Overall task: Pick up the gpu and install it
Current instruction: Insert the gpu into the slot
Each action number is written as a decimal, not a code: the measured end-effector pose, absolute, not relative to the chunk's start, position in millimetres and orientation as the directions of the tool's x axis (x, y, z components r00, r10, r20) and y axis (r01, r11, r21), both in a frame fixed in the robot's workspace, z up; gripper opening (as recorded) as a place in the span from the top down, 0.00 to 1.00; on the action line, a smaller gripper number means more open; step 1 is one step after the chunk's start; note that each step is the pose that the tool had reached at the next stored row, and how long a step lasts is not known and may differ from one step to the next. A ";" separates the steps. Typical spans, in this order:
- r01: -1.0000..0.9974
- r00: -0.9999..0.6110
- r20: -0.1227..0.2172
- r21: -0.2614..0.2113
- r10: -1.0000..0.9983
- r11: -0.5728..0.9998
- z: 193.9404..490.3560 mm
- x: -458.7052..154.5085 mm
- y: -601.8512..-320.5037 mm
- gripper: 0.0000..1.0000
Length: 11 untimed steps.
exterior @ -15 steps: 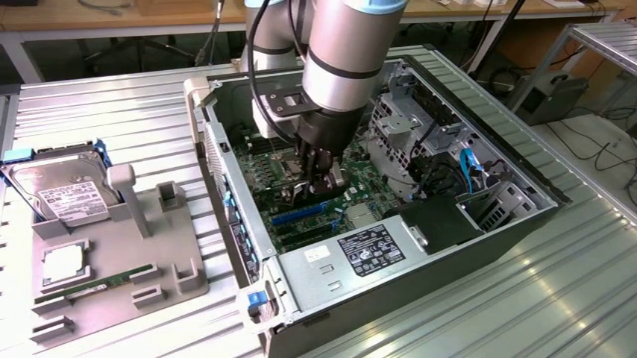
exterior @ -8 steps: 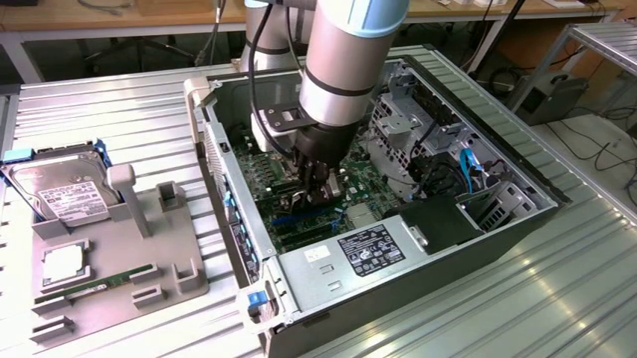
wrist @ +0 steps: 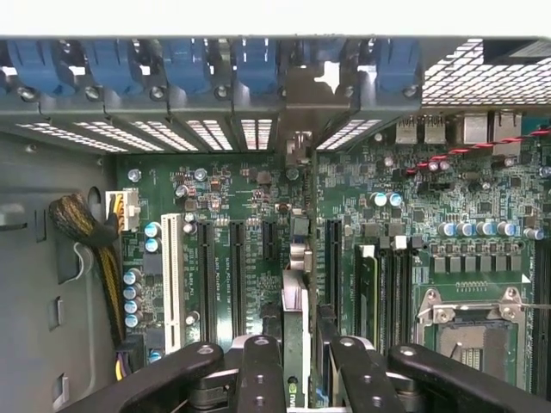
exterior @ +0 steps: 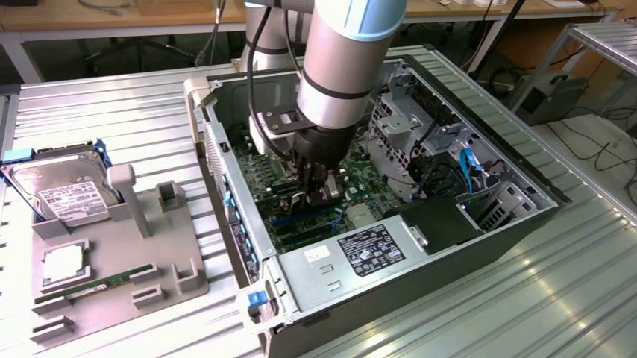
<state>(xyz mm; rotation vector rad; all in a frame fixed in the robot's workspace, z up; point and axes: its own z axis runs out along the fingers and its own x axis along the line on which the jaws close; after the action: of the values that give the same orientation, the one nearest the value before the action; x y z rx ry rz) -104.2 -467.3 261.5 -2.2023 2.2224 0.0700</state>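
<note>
Arm (exterior: 344,60): angled steeply downward, wrist near vertical.
Tool (exterior: 321,195): pointing down, fingers (wrist: 261,379) pressed against both sides of the gpu (wrist: 295,314).

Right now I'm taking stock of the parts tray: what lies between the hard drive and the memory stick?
A square silver chip sits in its own recess between the hard drive and the memory stick, in the exterior view.
</note>
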 end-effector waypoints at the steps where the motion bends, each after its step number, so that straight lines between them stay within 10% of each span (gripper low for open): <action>1: -1.000 -0.010 -0.040 0.023 -0.999 0.009 261.1 -104.5 -467.4 0.74; 11: -1.000 -0.010 -0.040 0.023 -0.999 0.009 257.8 -105.9 -467.4 0.74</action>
<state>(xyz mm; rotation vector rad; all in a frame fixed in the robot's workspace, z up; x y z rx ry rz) -105.9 -467.4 257.8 -2.2025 2.2225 0.0698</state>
